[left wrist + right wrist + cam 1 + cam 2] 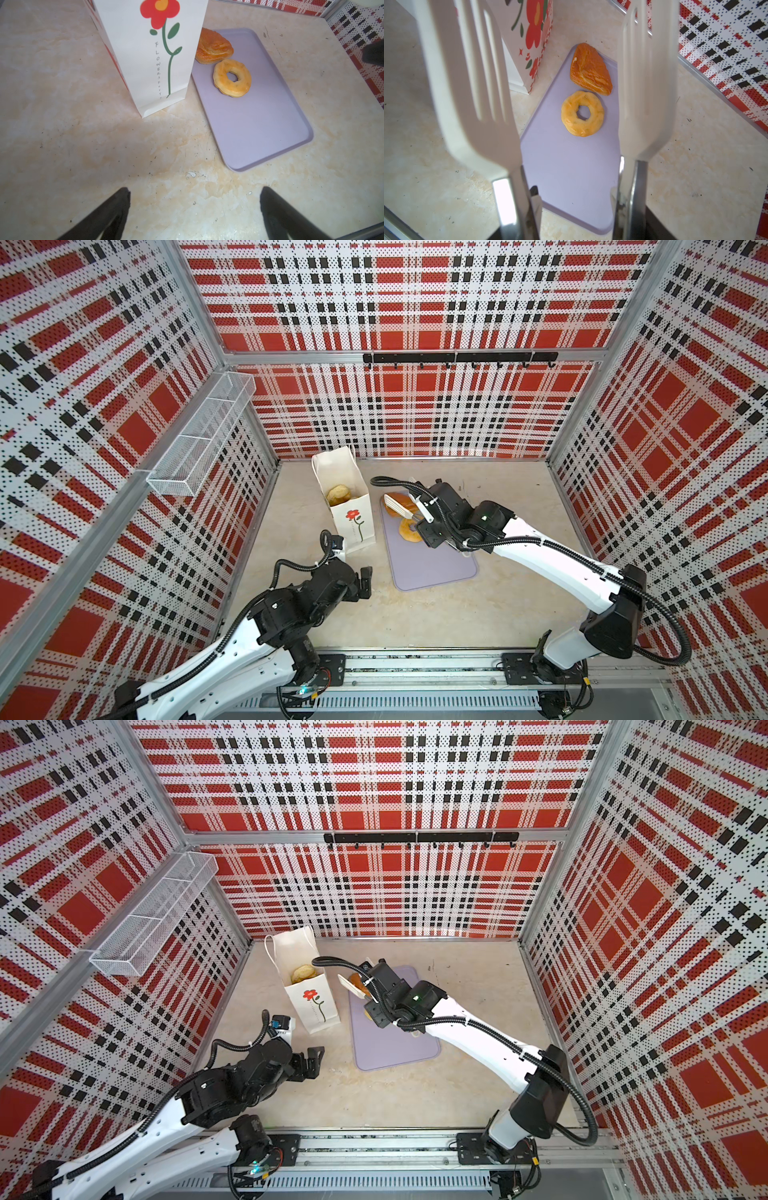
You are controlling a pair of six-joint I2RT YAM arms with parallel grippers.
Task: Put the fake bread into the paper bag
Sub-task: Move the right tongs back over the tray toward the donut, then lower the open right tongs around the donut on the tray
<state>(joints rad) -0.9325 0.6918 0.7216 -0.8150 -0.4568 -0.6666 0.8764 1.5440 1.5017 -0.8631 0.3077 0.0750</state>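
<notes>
Lower left of a top view: left gripper (365,580), jaws spread wide, empty, near the tall white paper bag with a red flower print (353,522). A round golden bun (338,494) lies inside the bag.

Centre: right gripper (430,514) clamped on white slotted plastic tongs (471,83), blades apart, nothing between them, over the flat lilac rectangular tray (432,568).

On the tray: golden ring doughnut (582,113) just beside a flaky brown triangular pastry (589,69).

Risks: the blades could shove the neighbouring pastry, or the tongs could clip the unbraced bag and tip it.

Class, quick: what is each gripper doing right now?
Left gripper: open, empty.
Right gripper: closed on the tongs, whose blades stand apart, gripping nothing.
</notes>
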